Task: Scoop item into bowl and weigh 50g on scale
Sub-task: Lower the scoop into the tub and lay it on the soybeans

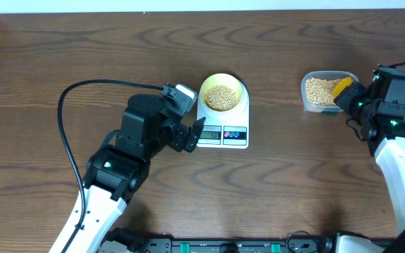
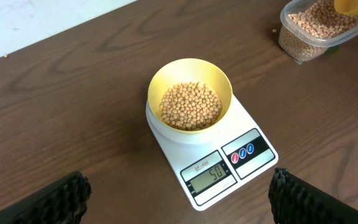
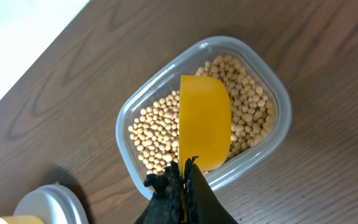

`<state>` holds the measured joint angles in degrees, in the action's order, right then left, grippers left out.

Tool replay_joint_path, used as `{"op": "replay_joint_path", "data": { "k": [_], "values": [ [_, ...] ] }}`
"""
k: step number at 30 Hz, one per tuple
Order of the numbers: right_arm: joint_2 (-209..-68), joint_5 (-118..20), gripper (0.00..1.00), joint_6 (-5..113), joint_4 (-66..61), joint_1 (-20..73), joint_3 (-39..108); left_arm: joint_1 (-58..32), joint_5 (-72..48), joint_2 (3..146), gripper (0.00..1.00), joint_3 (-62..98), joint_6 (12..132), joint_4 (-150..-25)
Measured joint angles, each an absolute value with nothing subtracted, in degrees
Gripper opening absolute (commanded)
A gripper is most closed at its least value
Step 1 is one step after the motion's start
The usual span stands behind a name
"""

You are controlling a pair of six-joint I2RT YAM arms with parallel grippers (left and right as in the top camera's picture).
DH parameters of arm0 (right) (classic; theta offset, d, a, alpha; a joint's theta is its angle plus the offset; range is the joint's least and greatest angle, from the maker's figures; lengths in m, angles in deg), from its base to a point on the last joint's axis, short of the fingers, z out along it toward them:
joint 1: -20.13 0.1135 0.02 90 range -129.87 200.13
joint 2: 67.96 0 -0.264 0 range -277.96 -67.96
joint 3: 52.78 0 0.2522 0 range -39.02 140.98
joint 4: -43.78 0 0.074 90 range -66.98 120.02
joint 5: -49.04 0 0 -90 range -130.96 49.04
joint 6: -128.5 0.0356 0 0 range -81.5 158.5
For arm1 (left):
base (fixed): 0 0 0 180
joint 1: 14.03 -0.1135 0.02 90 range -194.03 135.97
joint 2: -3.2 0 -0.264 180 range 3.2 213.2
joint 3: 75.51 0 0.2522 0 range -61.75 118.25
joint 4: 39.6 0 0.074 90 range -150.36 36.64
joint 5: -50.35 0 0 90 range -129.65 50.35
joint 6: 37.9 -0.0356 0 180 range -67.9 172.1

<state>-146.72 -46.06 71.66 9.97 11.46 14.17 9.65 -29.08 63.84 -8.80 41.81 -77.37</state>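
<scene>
Beans in bowl, bowl on scale

Beans (image 2: 190, 106) fill the lower half of the bowl (image 2: 219, 78): small, round, beige-tan, heaped together and far too many to count. The bowl is pale yellow and round, narrower than the scale (image 2: 166, 138) beneath it. It stands on the rear part of that flat white platform. At the front of the scale the grey screen (image 2: 210, 174) reads 50, and beside it sit small red and blue buttons (image 2: 245, 151) whose number is hard to tell.

A second lot of the same beans lies in a clear plastic tub (image 3: 272, 93), well apart from the scale on the right side of the brown wooden table (image 1: 83, 42).

Counted: one bowl, one scale, one tub, one yellow scoop (image 3: 204, 121), two lots of beans.

The left gripper (image 1: 190, 133) is just beside the front left of the scale, with its fingers spread wide and nothing between them. The right gripper (image 3: 184, 180) has its fingers pressed together on the near end of the scoop, which reaches out over the beans in the tub. Whether the scoop touches those beans cannot be told.
</scene>
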Motion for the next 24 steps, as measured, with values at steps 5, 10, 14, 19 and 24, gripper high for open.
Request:
{"op": "replay_joint_path", "data": {
  "k": [5,10,14,19,24],
  "values": [
    [-151.07,-46.54,0.01,74.99,11.04,11.46,14.17,9.65,-29.08,63.84,0.94,-8.8,41.81,-77.37],
    [-154.79,-48.51,0.01,76.21,13.03,11.46,14.17,9.65,-29.08,63.84,0.94,-8.8,41.81,-77.37],
    [-155.36,-49.45,0.1,76.58,13.27,11.46,14.17,9.65,-29.08,63.84,0.94,-8.8,41.81,-77.37],
    [-155.66,-50.39,0.74,77.08,12.66,11.46,14.17,9.65,-29.08,63.84,0.94,-8.8,41.81,-77.37],
    [-155.71,-50.58,0.99,76.25,12.59,11.46,14.17,9.65,-29.08,63.84,0.94,-8.8,41.81,-77.37]
  ]
}}
